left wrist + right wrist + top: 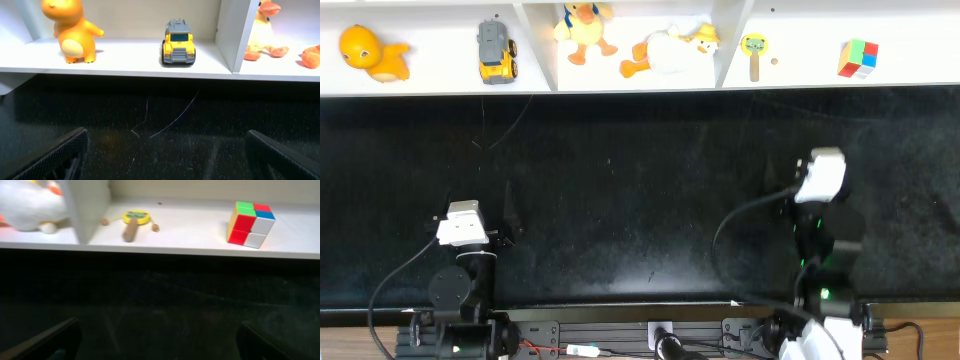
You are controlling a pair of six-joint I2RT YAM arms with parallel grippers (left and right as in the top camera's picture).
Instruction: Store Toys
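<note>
The toys sit on the white shelf (640,82) along the frame's top: a hard truck (497,52), a soft plush duck (584,28), and a rigid cube (857,57) we'd pinch across flat faces. Our left hand (165,152) and right hand (157,337) gape wide, empty, over the worktop (640,200).

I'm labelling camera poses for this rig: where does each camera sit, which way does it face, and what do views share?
Top view: fixed overhead, looking down on black mat and white shelf; both arms rise from the bottom edge.
Left wrist view: on that wrist, facing the shelf; open left gripper in front.
Right wrist view: likewise; open right gripper in front.
Shared: top and left wrist views both show the yellow truck.
</note>
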